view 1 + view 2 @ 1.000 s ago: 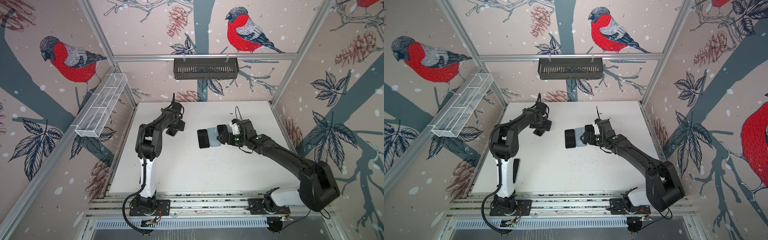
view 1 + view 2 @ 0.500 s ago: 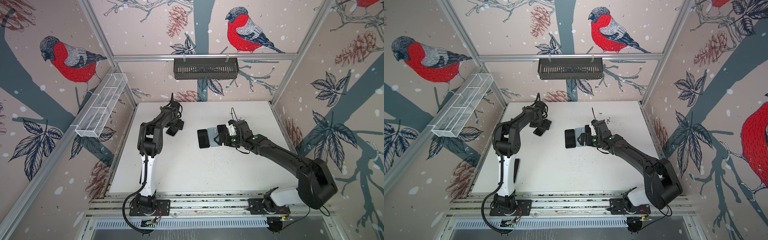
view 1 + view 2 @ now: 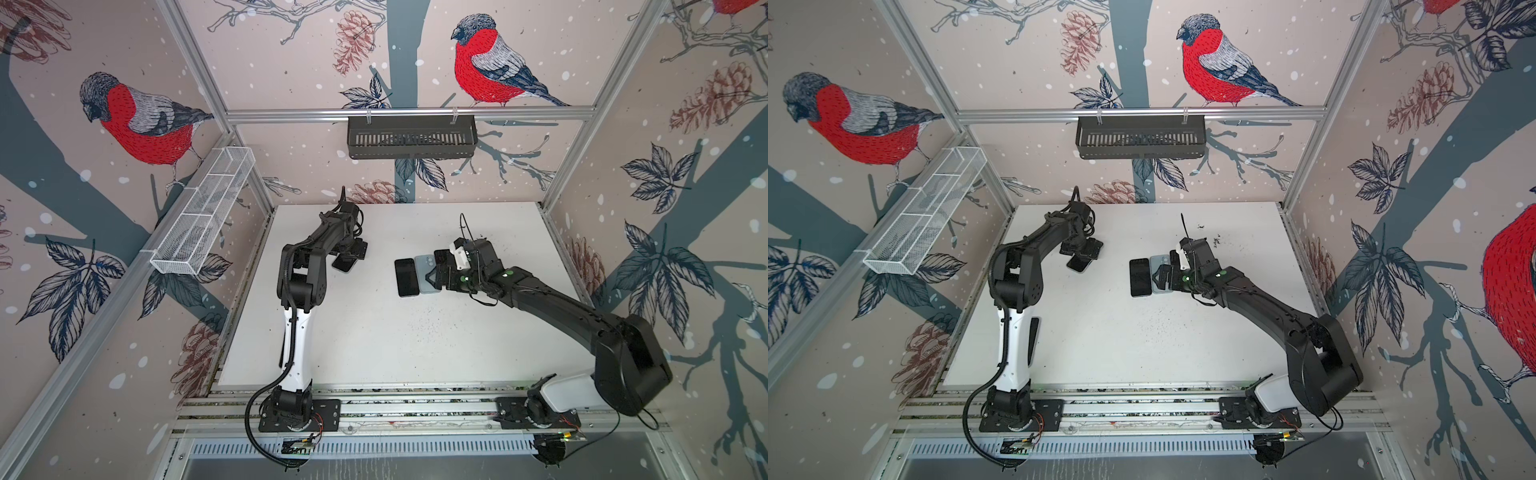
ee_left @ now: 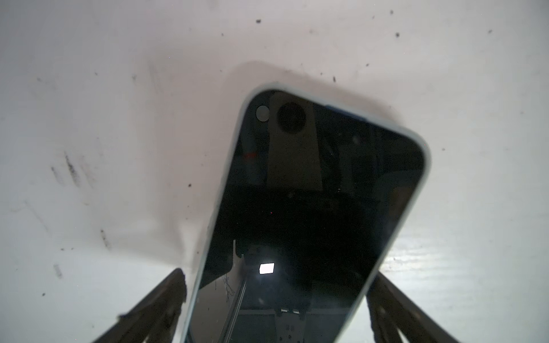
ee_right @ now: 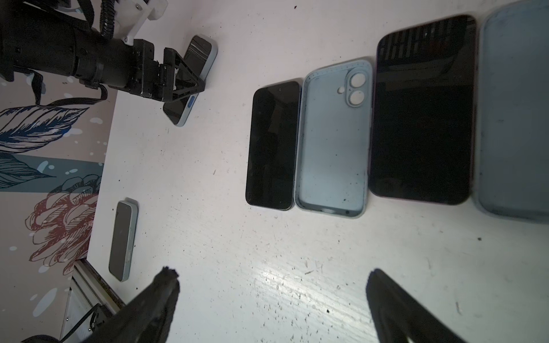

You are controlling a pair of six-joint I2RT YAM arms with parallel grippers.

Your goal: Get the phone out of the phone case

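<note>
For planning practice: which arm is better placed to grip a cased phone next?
Left: the left pincer, open, straddles a cased phone; the right pincer hovers open by an empty case.

We keep our left arm (image 3: 297, 328) folded at the elbow, reaching toward the back of the desk (image 3: 374, 332), with the left gripper (image 3: 345, 261) pointing down, jaws wide apart. Our right arm (image 3: 552, 303) stretches low toward the middle, the right gripper (image 3: 434, 266) well above the desk, jaws fully spread
</note>
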